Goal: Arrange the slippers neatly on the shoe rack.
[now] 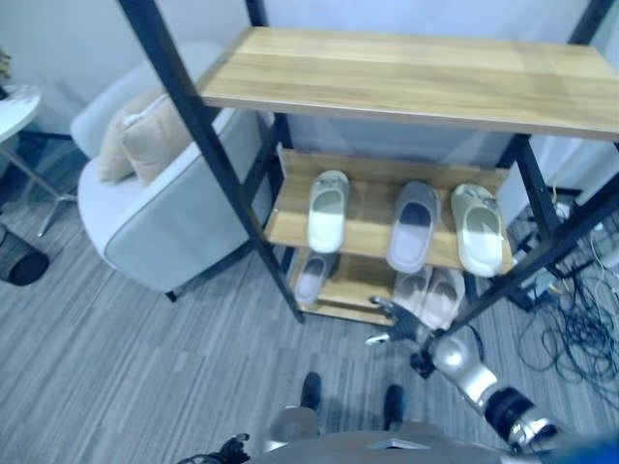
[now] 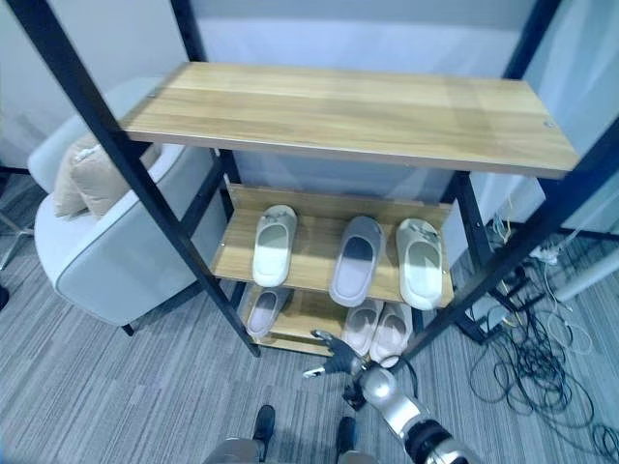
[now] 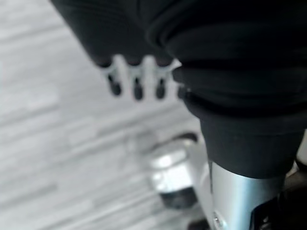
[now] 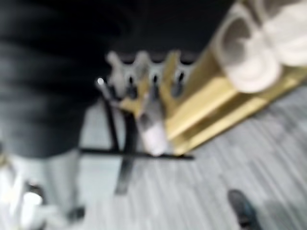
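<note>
The shoe rack (image 1: 406, 77) has wooden shelves in a black frame. On its middle shelf lie a white slipper (image 1: 327, 208), a grey slipper (image 1: 414, 224) and a pale green-white slipper (image 1: 479, 227), toes pointing inward. The bottom shelf holds a small grey slipper (image 1: 311, 275) and a beige pair (image 1: 430, 295), seen close in the right wrist view (image 4: 249, 52). My right hand (image 1: 401, 324) hovers just in front of the bottom shelf with fingers (image 4: 144, 72) spread straight, holding nothing. My left hand (image 3: 136, 79) hangs over the floor, fingers straight, empty.
A grey armchair (image 1: 164, 222) with beige cushions (image 1: 145, 135) stands left of the rack. Loose cables (image 1: 580, 329) cover the floor at the right. A white side table (image 1: 14, 106) and a dark bin (image 1: 19, 256) sit at the far left.
</note>
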Motion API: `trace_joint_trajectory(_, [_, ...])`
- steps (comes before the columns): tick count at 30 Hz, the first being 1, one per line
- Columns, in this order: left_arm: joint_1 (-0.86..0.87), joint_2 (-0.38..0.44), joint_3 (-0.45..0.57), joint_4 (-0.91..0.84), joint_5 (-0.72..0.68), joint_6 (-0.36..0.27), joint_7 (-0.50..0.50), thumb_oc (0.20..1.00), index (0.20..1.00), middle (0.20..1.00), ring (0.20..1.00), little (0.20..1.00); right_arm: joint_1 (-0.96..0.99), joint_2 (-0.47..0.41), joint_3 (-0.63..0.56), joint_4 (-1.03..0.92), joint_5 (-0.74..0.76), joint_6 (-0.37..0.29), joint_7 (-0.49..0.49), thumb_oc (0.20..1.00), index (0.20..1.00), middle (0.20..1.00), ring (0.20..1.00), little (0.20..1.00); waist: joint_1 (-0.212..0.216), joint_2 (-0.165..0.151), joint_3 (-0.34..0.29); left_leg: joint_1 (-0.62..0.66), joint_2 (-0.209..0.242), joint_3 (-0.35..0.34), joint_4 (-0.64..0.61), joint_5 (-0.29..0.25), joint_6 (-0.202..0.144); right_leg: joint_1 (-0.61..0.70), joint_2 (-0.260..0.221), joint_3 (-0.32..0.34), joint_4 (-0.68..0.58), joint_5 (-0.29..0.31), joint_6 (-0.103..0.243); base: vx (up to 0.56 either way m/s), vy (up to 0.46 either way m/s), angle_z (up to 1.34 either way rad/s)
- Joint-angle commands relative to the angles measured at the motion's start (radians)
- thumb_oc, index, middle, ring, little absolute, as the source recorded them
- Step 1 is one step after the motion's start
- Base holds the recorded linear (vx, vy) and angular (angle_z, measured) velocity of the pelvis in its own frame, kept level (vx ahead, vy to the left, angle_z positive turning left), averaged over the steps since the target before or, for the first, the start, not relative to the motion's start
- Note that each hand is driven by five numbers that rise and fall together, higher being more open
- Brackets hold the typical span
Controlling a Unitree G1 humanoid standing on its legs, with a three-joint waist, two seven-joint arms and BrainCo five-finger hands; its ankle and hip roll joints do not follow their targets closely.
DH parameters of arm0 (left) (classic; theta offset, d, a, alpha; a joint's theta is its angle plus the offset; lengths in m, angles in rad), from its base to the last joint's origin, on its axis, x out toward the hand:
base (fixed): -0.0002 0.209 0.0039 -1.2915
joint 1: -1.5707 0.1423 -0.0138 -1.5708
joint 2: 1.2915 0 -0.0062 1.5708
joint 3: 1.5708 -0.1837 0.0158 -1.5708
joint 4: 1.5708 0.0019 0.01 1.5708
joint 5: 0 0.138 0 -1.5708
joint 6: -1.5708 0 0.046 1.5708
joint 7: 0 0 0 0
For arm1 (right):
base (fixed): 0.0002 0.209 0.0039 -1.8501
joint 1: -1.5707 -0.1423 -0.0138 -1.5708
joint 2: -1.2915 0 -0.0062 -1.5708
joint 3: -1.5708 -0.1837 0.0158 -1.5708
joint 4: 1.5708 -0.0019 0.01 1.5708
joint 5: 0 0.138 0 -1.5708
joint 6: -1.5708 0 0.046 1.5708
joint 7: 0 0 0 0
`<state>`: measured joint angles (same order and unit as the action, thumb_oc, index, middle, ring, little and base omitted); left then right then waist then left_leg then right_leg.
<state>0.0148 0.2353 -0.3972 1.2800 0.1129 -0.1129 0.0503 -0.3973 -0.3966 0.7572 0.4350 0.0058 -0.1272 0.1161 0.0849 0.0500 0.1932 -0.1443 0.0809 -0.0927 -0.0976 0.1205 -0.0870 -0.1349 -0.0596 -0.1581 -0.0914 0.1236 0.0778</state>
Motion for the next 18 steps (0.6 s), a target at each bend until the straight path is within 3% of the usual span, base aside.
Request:
trace_joint_trajectory(1, [-0.077, -0.014, 0.01, 0.015, 0.013, -0.026, 0.023, 1.0, 1.0, 1.0, 1.0, 1.0, -0.062, -0.03, -0.036, -0.136, -0.023, -0.069, 0.031, 1.0, 1.0, 1.0, 1.0, 1.0, 0.011, -0.012, 0.095, 0.002, 0.016, 0.003, 0.129, -0.101, 0.016, 0.051, -0.095, 0.039, 0.159, -0.159, 0.048, -0.06, -0.044, 0.06])
trace_joint_trajectory(6, [-0.087, -0.016, 0.006, 0.006, 0.017, -0.032, 0.029, 1.0, 1.0, 1.0, 1.0, 1.0, -0.171, -0.139, -0.031, -0.366, -0.126, -0.111, 0.023, 1.0, 1.0, 1.0, 1.0, 1.0, 0.003, -0.014, 0.113, -0.01, 0.023, 0.01, 0.132, -0.102, 0.016, 0.019, -0.091, 0.054, 0.184, -0.164, 0.05, -0.01, -0.027, -0.02])
trace_joint_trajectory(8, [-0.095, -0.016, -0.001, 0.003, 0.015, -0.039, 0.037, 1.0, 1.0, 1.0, 1.0, 1.0, -0.218, -0.183, -0.052, -0.47, -0.152, -0.135, -0.005, 1.0, 1.0, 1.0, 1.0, 1.0, -0.003, -0.012, 0.127, -0.02, 0.025, 0.013, 0.134, -0.099, 0.015, 0.0, -0.089, 0.061, 0.195, -0.164, 0.051, -0.01, -0.018, -0.05])
trace_joint_trajectory(9, [-0.096, -0.021, -0.004, -0.005, 0.009, -0.042, 0.04, 1.0, 1.0, 1.0, 1.0, 1.0, -0.249, -0.228, -0.08, -0.535, -0.235, -0.15, -0.064, 1.0, 1.0, 1.0, 1.0, 1.0, -0.009, -0.01, 0.139, -0.028, 0.027, 0.019, 0.138, -0.1, 0.015, -0.015, -0.087, 0.066, 0.203, -0.165, 0.051, -0.01, -0.024, -0.07])
trace_joint_trajectory(13, [-0.107, -0.023, 0.003, -0.008, -0.003, -0.047, 0.063, 1.0, 1.0, 1.0, 1.0, 1.0, -0.269, -0.301, -0.164, -0.596, -0.419, -0.154, -0.195, 1.0, 1.0, 1.0, 1.0, 1.0, -0.017, -0.01, 0.155, -0.037, 0.031, 0.024, 0.138, -0.101, 0.015, -0.033, -0.082, 0.073, 0.211, -0.166, 0.053, 0.0, -0.023, -0.13])
trace_joint_trajectory(18, [-0.113, -0.029, -0.013, -0.017, -0.009, -0.051, 0.073, 1.0, 1.0, 1.0, 1.0, 1.0, -0.237, -0.306, -0.282, -0.511, -0.491, -0.111, -0.32, 1.0, 1.0, 1.0, 1.0, 1.0, -0.021, -0.008, 0.162, -0.047, 0.032, 0.022, 0.127, -0.101, 0.019, -0.048, -0.079, 0.075, 0.204, -0.162, 0.053, 0.02, -0.02, -0.06])
